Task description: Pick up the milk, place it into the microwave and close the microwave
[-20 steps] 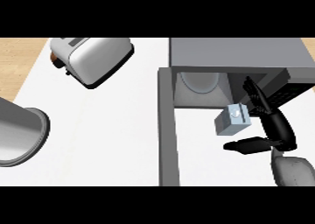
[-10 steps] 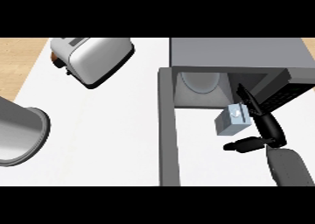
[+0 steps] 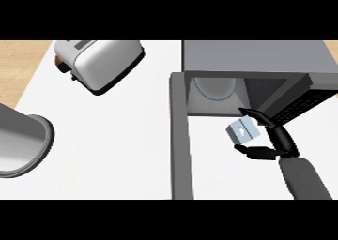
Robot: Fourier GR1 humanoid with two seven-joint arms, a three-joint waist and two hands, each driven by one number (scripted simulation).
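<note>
The right hand [image 3: 277,140] has its fingers [image 3: 253,114] and thumb curled round the milk [image 3: 243,131], held off the counter [image 3: 123,140] just before the open microwave [image 3: 255,70]; insertion and door closing remain.

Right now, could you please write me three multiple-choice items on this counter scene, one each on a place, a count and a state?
1. Where is the milk carton?
A. in the right hand, just in front of the microwave
B. beside the toaster
C. inside the steel pot

2. How many robot hands show?
A. none
B. one
C. two

3. The microwave door is:
A. shut
B. open
C. missing

Answers: 1 A, fingers curl round the carton before the opening; 2 B, only the right hand is in view; 3 B, the cavity shows.
</note>
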